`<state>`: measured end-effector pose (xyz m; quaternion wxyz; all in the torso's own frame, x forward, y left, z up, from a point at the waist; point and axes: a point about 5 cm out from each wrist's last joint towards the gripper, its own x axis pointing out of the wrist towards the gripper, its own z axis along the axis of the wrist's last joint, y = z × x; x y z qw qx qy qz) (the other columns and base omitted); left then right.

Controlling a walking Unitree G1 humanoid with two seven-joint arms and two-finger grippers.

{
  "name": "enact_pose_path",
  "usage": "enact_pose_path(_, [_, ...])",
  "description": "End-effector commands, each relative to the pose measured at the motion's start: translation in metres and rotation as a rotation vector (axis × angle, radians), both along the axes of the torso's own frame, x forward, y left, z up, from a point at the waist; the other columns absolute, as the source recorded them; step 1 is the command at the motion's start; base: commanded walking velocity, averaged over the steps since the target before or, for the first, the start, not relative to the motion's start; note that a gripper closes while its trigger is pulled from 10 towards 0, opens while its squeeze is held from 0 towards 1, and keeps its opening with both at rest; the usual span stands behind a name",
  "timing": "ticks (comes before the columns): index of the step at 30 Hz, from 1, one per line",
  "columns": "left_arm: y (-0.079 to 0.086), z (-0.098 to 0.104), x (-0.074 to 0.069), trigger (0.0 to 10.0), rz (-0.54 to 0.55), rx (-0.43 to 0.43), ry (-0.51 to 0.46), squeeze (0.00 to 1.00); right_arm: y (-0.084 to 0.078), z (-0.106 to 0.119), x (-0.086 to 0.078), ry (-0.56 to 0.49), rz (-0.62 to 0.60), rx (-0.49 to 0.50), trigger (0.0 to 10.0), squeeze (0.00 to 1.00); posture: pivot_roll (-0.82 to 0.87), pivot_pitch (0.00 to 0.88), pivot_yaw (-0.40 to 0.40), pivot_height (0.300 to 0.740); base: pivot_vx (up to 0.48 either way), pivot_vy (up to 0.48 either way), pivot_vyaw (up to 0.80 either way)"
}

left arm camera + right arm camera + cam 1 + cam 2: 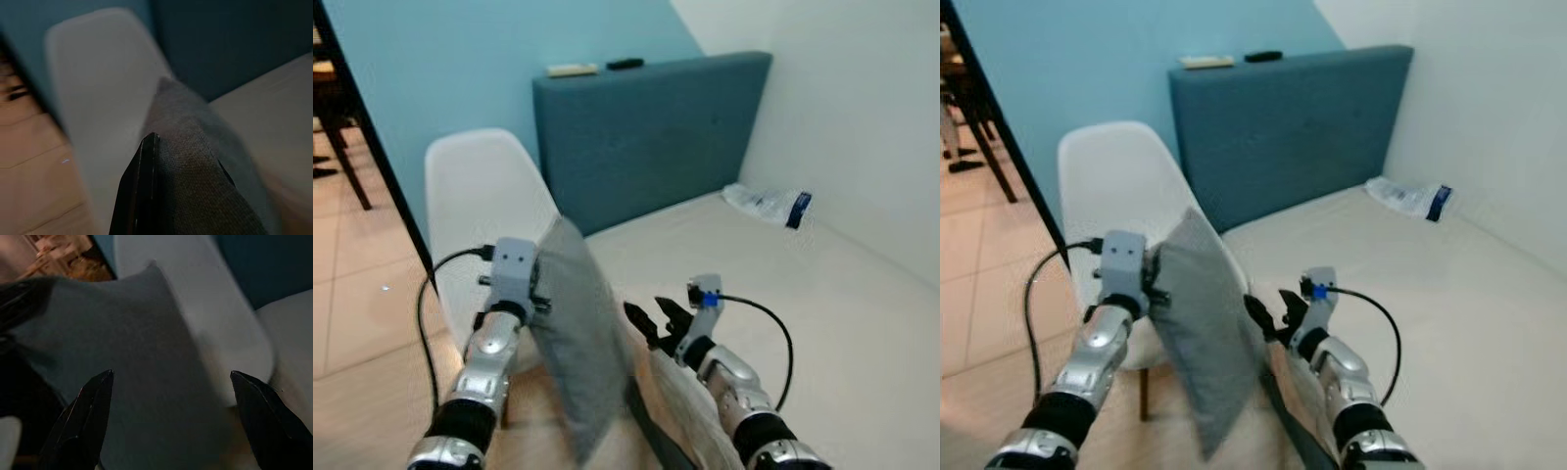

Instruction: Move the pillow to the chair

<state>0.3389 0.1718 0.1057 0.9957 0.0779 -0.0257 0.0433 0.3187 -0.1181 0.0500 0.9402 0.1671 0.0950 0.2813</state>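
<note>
1. Pillow (579, 338), grey and flat, is hanging upright on edge between the two arms, just right of the white chair (480, 201) and in front of its seat.
2. The left gripper (139, 191) is pinching the pillow's left edge, its black fingers closed tight on the fabric in the left wrist view.
3. The right gripper (171, 418) is hovering just right of the pillow, near its face, with its fingers (85, 418) spread wide and nothing between them; whether a fingertip is touching the fabric cannot be told.
4. The chair is standing at the left, against the light blue wall (460, 59), with its rounded back rising behind the pillow's top corner.
5. The bed (783, 284), with its pale cover, is stretching right and far from the arms, and its dark blue headboard (646, 137) is standing at the far end beside the chair.
6. A crumpled plastic bag (769, 206) is lying on the bed at the far right, close to the white wall.
7. Two small items are resting on top of the headboard, too small to identify.
</note>
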Motion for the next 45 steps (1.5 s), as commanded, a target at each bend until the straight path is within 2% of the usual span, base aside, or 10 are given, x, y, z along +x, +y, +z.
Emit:
enact_pose_path(1, [0.009, 0.001, -0.001, 10.0, 0.038, 0.020, -0.005, 0.00, -0.004, -0.005, -0.002, 0.023, -0.019, -0.023, 10.0, 0.00, 0.01, 0.000, -0.041, 0.740, 0.000, 0.000, 0.68])
enact_pose_path(12, [0.007, -0.009, -0.010, 10.0, 0.038, 0.026, 0.021, 0.00, -0.016, -0.010, -0.004, 0.024, -0.078, -0.080, 10.0, 0.00, 0.01, 0.000, -0.034, 0.740, 0.000, 0.000, 0.67])
enact_pose_path(18, [-0.001, -0.011, -0.009, 10.0, -0.019, 0.002, 0.033, 0.00, -0.019, -0.012, -0.001, 0.057, -0.130, -0.122, 10.0, 0.00, 0.01, 0.000, -0.032, 0.740, 0.000, 0.000, 0.00])
enact_pose_path(25, [-0.013, -0.009, -0.006, 10.0, -0.070, -0.014, 0.018, 0.00, -0.019, -0.013, -0.001, 0.066, -0.149, -0.148, 10.0, 0.00, 0.01, 0.000, -0.029, 0.740, 0.322, 0.000, 0.00])
enact_pose_path(37, [-0.009, 0.008, 0.000, 10.0, -0.071, -0.034, -0.038, 0.00, -0.017, -0.014, 0.000, 0.081, -0.163, -0.150, 10.0, 0.00, 0.01, 0.000, -0.031, 0.740, 0.389, 0.000, 0.00])
enact_pose_path(42, [-0.014, 0.011, 0.000, 10.0, -0.087, -0.043, -0.047, 0.00, -0.016, -0.014, 0.000, 0.079, -0.157, -0.145, 10.0, 0.00, 0.01, 0.000, -0.030, 0.740, 0.451, 0.000, 0.00])
enact_pose_path(45, [-0.025, 0.015, 0.001, 10.0, -0.120, -0.061, -0.067, 0.00, -0.015, -0.014, 0.000, 0.078, -0.153, -0.139, 10.0, 0.00, 0.01, 0.000, -0.032, 0.740, 0.480, 0.000, 0.00])
